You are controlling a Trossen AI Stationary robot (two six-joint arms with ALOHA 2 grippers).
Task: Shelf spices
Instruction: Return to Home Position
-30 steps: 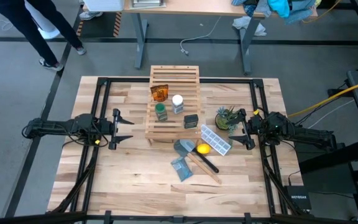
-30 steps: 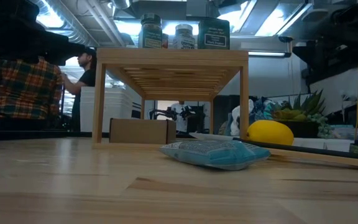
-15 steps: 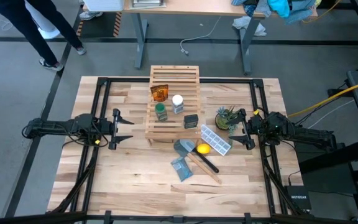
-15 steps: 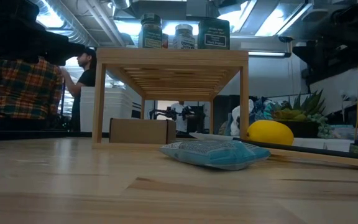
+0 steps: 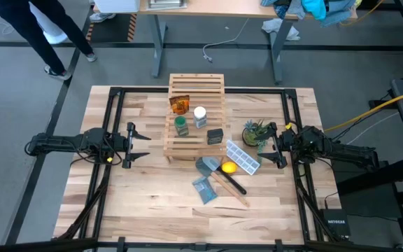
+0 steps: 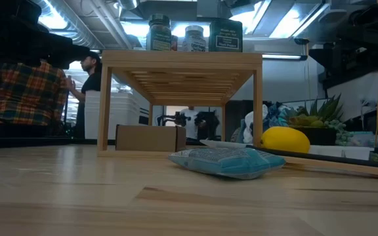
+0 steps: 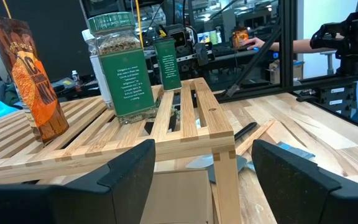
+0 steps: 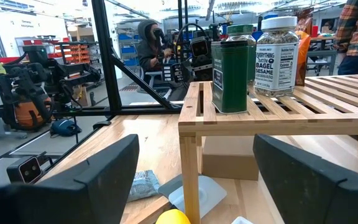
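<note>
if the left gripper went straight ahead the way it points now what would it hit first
Most likely the shelf: the open left gripper points at its near end, corner post dead ahead in the wrist view. Nothing shows between them.

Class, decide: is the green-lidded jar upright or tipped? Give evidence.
Upright: the green-lidded jar stands base-down on the shelf slats, lid uppermost, in the left wrist view.
</note>
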